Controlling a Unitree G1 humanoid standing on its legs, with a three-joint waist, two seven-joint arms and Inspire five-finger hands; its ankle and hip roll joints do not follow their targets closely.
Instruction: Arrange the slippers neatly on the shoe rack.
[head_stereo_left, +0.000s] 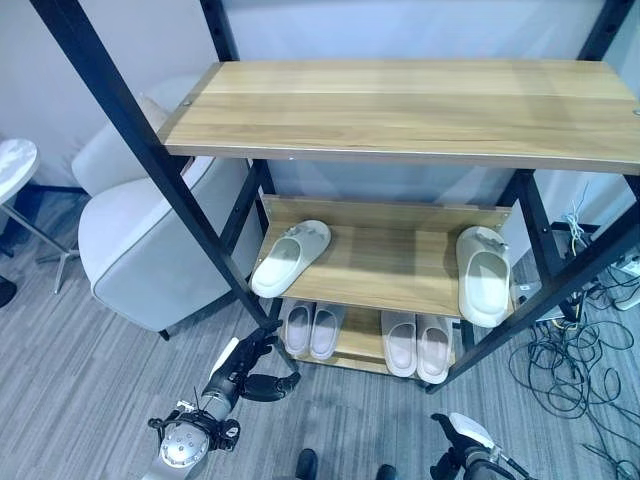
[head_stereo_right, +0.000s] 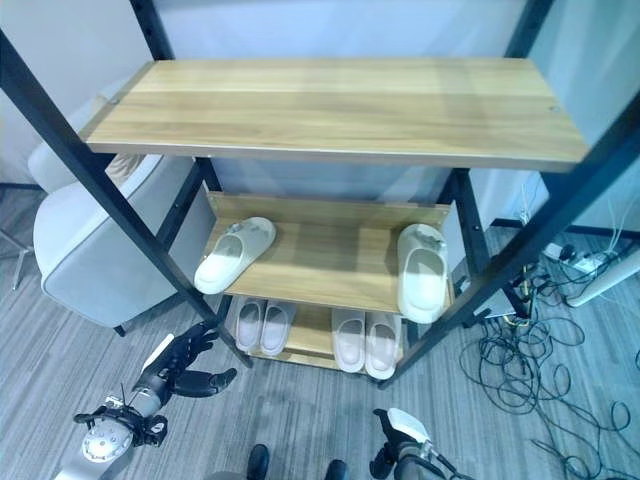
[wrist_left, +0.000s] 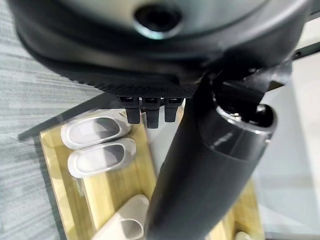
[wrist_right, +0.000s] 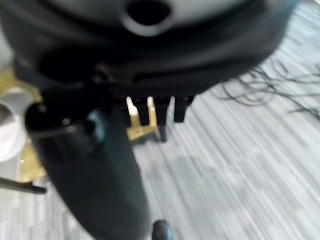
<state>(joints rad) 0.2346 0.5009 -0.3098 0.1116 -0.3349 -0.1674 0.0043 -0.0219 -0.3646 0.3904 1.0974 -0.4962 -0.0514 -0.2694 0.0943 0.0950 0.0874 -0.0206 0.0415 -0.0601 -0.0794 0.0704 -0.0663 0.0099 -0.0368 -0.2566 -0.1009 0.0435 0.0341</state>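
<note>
A shoe rack of light wooden shelves on a black metal frame stands on grey striped carpet. Its top shelf is bare wood. On the middle shelf lie two cream foam slippers, well apart: the left slipper sits at the shelf's left end, turned at an angle with its heel towards the near left, and the right slipper sits at the right end, pointing towards the back, its heel reaching just over the near edge. On the bottom shelf two pairs of pale pinkish slippers rest side by side: the left pair and the right pair, each pair's slippers touching or nearly so.

The left hand hovers low, near the rack's near left leg, holding nothing; its dark fingers are loosely spread with the thumb held apart. The right hand shows at the near edge, right of centre, well apart from the rack; its fingers are spread.

A light grey upholstered armchair stands left of the rack. A tangle of black cables lies on the carpet to the right.
</note>
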